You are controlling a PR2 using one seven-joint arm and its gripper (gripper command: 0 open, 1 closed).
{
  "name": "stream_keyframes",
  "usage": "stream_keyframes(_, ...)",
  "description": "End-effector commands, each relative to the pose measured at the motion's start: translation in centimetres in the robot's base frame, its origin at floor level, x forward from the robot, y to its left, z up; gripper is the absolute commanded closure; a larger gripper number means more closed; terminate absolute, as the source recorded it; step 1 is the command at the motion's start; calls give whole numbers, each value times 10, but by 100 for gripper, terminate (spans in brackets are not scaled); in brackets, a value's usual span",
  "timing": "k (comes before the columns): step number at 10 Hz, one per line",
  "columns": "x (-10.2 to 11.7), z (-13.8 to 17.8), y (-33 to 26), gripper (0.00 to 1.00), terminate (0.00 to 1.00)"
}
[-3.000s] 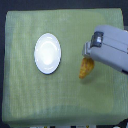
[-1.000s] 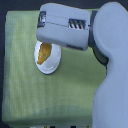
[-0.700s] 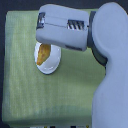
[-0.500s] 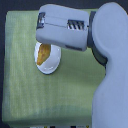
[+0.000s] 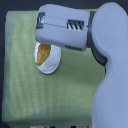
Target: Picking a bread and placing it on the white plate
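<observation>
Exterior view: bread [image 5: 42, 54] lies within the white plate [image 5: 52, 67] on the green-covered table [image 5: 20, 75], just below the end effector [image 5: 45, 42]. The arm's casing hides its fingers; cannot tell whether they grip or stand apart.

A green cloth [image 5: 20, 85] covers the table surface.

text: none legible | labels: none | numbers: none | signs: none
</observation>
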Motion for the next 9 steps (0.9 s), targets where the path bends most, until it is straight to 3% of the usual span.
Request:
stream_keyframes(1, -5, 4, 7, 0, 0)
stream_keyframes(9, -11, 13, 3, 0, 0)
